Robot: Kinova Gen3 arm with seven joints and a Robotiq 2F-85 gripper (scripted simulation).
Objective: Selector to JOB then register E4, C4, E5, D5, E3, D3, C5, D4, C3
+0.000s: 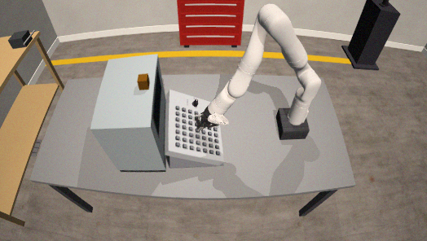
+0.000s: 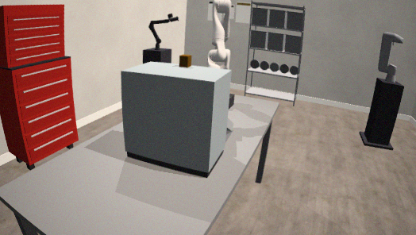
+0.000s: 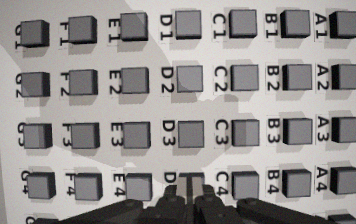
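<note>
Tool (image 3: 190,192), fingers shut on nothing, partly hides key D4 (image 3: 192,176).

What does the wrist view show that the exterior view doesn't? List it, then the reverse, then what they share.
Wrist only: the keypad with printed key names, and the shut gripper over the D4 key.

Exterior only: the grey cabinet topped by a brown cube, the red tool chest, the shelf rack, and the white arm.

Shared: nothing identifiable; the cabinet hides the keypad.
</note>
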